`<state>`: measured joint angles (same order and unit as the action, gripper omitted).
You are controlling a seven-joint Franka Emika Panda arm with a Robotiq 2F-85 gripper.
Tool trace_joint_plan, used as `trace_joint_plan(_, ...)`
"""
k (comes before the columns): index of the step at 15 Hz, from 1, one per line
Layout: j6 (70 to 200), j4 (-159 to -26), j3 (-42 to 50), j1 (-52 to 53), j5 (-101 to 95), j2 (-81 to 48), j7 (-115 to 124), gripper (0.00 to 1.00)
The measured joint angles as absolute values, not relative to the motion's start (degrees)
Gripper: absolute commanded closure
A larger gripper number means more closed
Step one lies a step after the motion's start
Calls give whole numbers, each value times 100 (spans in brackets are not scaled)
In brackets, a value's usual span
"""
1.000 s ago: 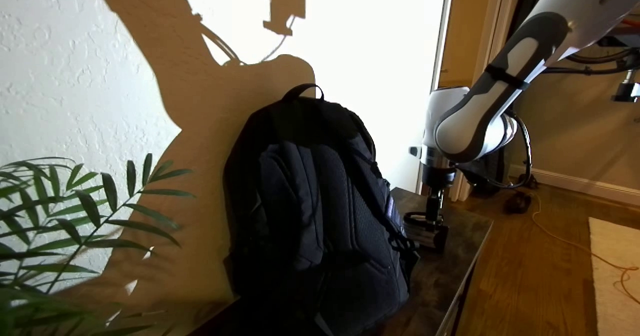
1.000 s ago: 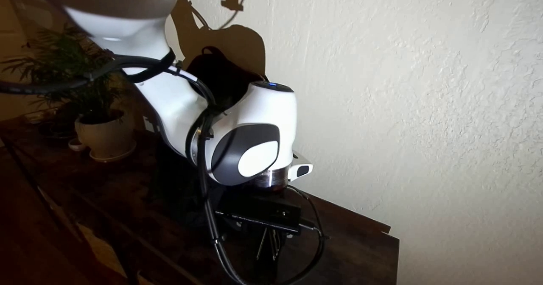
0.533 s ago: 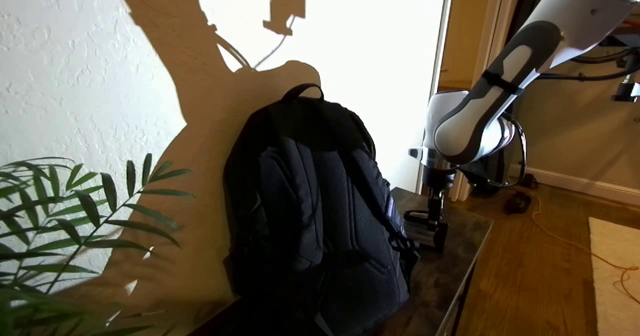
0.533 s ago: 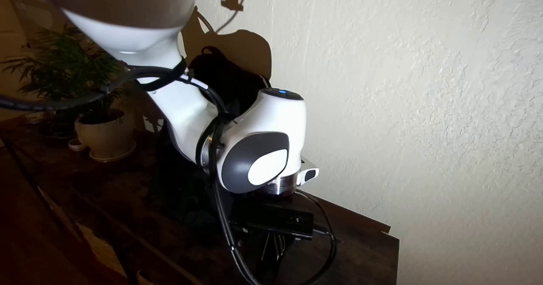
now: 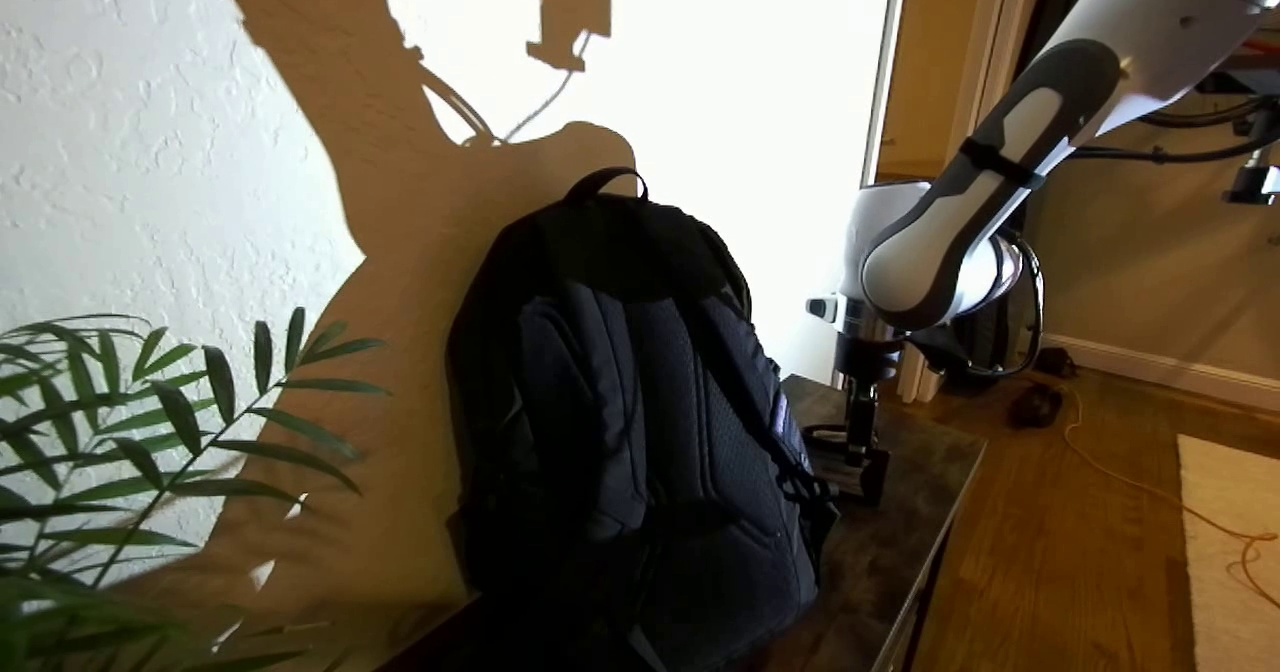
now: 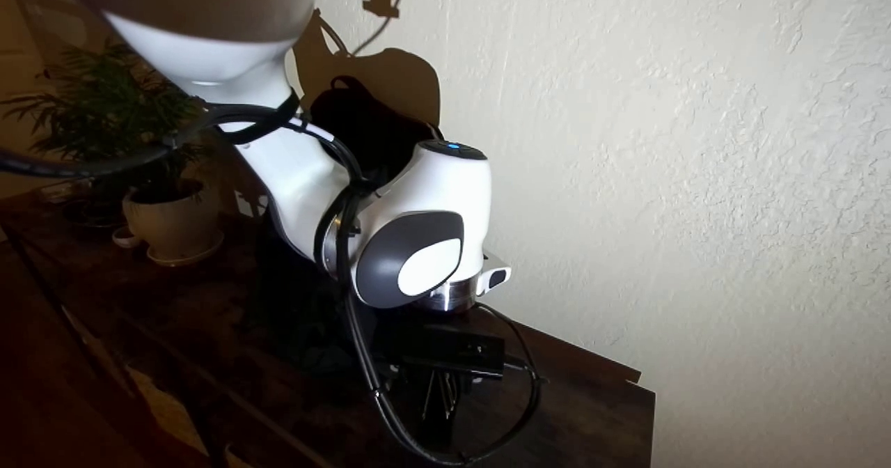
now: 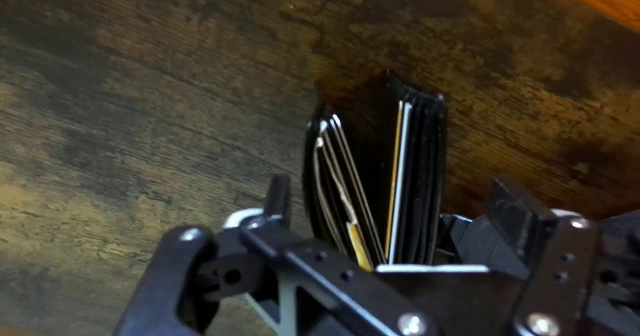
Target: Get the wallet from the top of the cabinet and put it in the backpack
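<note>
The wallet [image 7: 425, 171] stands on edge on the cabinet [image 7: 125, 101], spread in a V, its black covers apart and paper and card edges showing. My gripper [image 7: 396, 206] is open around it in the wrist view. One fingertip [image 7: 278, 196] is left of the wallet, the other right, with a gap on each side. The wallet's near end is hidden behind the gripper. In an exterior view the gripper points down beside the backpack [image 5: 640, 402], which stands upright against the wall with its straps facing out. The backpack's opening does not show.
A leafy plant [image 5: 170, 432] reaches in at the left of an exterior view; its pot [image 6: 174, 224] stands farther along the cabinet. The textured wall [image 6: 661, 175] runs close behind the arm. The arm's black cable loop [image 6: 532, 391] hangs low over the cabinet top.
The arm shifted a little one way, then back slightly toward the wall and the backpack over the last half second. The gripper stays low and open; the backpack has not moved.
</note>
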<state>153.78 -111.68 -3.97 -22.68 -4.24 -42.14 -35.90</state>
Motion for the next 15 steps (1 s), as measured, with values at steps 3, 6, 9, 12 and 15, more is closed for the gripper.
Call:
trace_joint_plan(3, 15409, -11167, -420, -2231, -427, -4203, -3591, 0)
trace_joint_plan(6, 15440, -11167, -419, -2219, -436, -4195, -3591, 0)
trace_joint_plan(9, 15441, -11169, -362, -2217, -451, -4199, -3591, 0)
trace_joint_plan(12, 15441, -11181, -283, -2223, -452, -4214, -3591, 0)
trace_joint_plan(15, 15440, -11207, -266, -2227, -451, -4237, -3591, 33)
